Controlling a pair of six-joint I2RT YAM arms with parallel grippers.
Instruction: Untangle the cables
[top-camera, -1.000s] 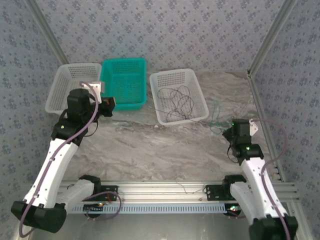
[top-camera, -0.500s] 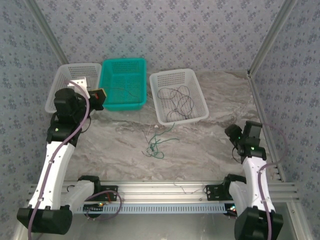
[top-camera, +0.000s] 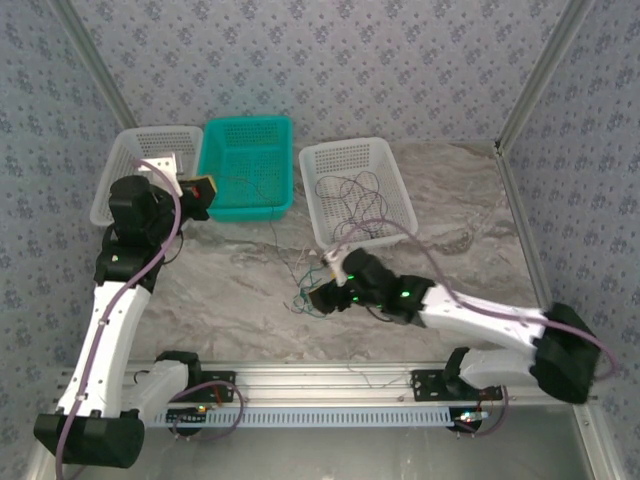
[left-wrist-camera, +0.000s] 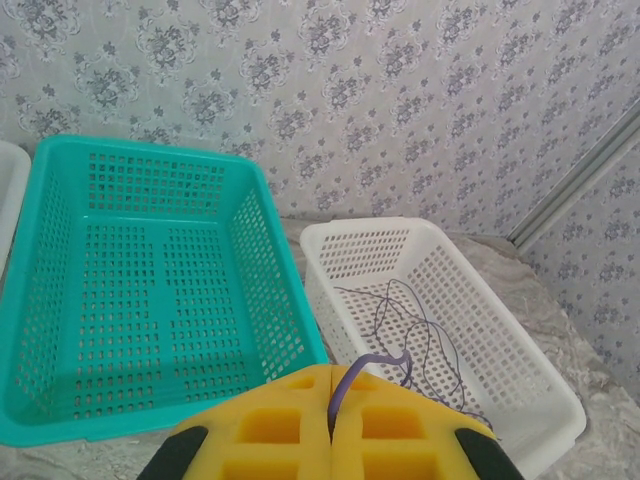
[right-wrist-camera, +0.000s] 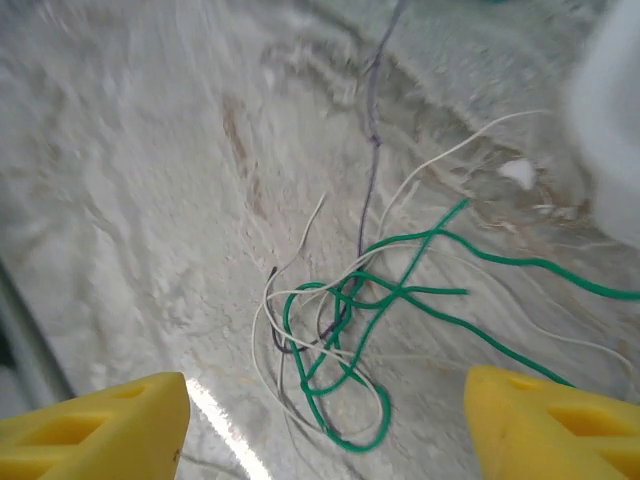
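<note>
The right pincer (right-wrist-camera: 325, 425) gapes wide, tangled green, cream and purple cables (right-wrist-camera: 345, 330) lying on the bench (right-wrist-camera: 130, 200) just ahead of it; the left pincer (left-wrist-camera: 330, 440) pinches one purple cable (left-wrist-camera: 345, 380)

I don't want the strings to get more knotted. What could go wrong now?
1. The right gripper is open over the tangle, where the green wire, cream wire and purple wire cross. Closing there might pinch several at once.
2. The left gripper is shut on a thin purple strand. If it leads into the tangle, pulling could tighten the knot.
</note>
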